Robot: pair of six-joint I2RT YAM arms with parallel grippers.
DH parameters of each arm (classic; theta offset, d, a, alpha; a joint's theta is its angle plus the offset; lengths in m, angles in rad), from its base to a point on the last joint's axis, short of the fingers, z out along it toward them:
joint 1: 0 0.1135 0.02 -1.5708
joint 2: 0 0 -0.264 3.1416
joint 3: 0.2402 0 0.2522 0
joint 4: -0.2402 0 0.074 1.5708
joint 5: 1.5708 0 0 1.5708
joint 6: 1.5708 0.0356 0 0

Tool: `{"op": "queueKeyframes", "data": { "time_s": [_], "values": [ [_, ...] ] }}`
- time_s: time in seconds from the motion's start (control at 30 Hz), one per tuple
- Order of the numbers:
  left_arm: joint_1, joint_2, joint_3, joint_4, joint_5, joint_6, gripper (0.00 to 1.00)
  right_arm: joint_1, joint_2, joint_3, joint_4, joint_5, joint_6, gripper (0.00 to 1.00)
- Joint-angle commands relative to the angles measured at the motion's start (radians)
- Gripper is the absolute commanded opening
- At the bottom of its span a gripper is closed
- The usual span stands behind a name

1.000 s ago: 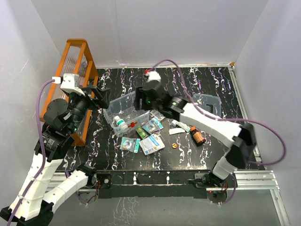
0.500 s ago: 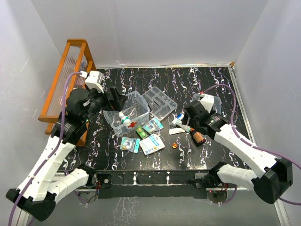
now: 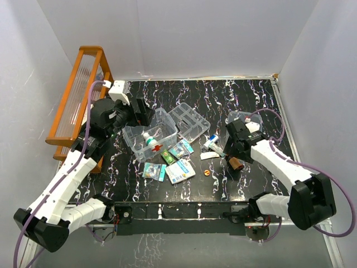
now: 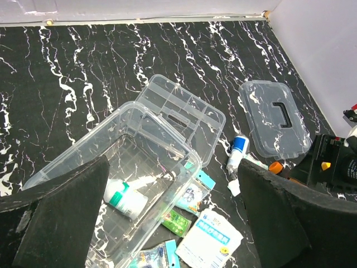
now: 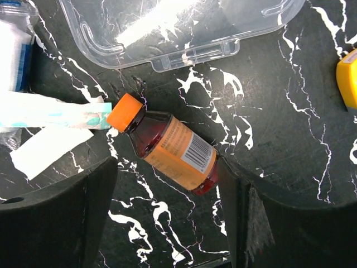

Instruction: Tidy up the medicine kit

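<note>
Straddling the amber bottle (image 5: 173,151), right fingers (image 5: 56,218) stand spread; left fingers (image 4: 61,223) gape above the clear box (image 4: 111,125).

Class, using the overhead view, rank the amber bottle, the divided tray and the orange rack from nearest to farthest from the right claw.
1. Amber bottle, directly under the right claw, between its fingers.
2. Divided tray, to its left, mid-table.
3. Orange rack, at the far left edge.
</note>
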Motion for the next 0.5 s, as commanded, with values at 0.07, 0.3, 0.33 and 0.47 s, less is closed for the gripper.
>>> {"op": "queueKeyframes", "data": {
  "time_s": [0.07, 0.3, 0.33, 0.47],
  "values": [
    [-0.005, 0.017, 0.012, 0.033, -0.02, 0.021, 0.98, -0.042, 0.047, -0.017, 0.072, -0.109, -0.053, 0.68],
    [-0.005, 0.007, -0.004, 0.043, -0.031, 0.021, 0.98, -0.043, 0.052, -0.062, 0.083, -0.193, -0.038, 0.62],
    [-0.005, 0.006, -0.006, 0.044, -0.032, 0.021, 0.98, -0.043, 0.052, -0.068, 0.085, -0.211, -0.032, 0.6],
    [-0.005, 0.005, -0.007, 0.043, -0.036, 0.023, 0.98, -0.044, 0.055, -0.087, 0.099, -0.247, -0.014, 0.58]
  ]
}}
